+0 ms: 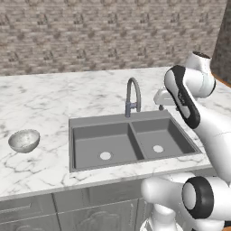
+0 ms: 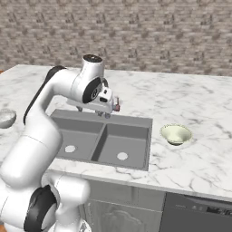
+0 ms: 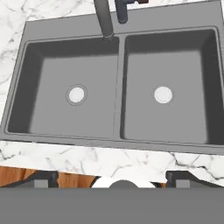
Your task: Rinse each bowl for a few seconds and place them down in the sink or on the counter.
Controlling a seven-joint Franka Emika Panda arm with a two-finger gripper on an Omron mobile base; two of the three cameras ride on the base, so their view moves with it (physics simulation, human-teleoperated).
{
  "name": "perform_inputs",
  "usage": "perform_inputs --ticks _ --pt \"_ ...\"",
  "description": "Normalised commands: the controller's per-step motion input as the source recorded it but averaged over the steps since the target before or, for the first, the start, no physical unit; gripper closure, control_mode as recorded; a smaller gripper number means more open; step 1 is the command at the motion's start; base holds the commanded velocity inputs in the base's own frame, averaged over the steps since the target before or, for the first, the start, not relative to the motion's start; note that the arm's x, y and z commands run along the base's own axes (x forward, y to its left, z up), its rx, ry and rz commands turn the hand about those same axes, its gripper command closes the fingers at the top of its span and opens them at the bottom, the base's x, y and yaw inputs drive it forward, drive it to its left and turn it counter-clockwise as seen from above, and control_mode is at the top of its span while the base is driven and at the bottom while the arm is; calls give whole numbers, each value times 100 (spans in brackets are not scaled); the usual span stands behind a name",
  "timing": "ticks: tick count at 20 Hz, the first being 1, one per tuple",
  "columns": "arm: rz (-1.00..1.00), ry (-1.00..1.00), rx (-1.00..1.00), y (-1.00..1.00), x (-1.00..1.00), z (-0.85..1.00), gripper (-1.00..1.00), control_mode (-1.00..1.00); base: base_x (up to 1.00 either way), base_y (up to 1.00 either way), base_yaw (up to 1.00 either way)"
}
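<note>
The mottled grey-white bowl (image 1: 24, 140) sits on the counter (image 1: 45, 99) to the left of the sink (image 1: 90, 121), and it also peeks in at the edge as bowl (image 2: 5, 118). The cream-green bowl (image 2: 176, 134) rests on the counter (image 2: 195, 99) just right of the sink (image 2: 136, 119). My gripper (image 2: 103, 115) hovers above the sink's back rim by the faucet (image 1: 132, 97), open and holding nothing. In the hand view my gripper (image 3: 113, 179) looks down at both basins of the sink (image 3: 65, 28), with its fingertips (image 3: 41, 178) spread wide. No water runs from the faucet (image 3: 105, 19).
A stone-tile wall (image 1: 90, 36) backs the counter. Grey cabinet fronts (image 1: 67, 207) stand below the counter edge. My own arm (image 1: 198, 117) crosses the right side of the left base view.
</note>
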Motion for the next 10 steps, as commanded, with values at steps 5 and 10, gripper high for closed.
perform_inputs --ticks 5,10 --pt "-3 -15 14 -85 10 -19 -100 -100 0 0 0" --pt "4 -5 1 -63 57 -34 -100 -100 0 0 0"
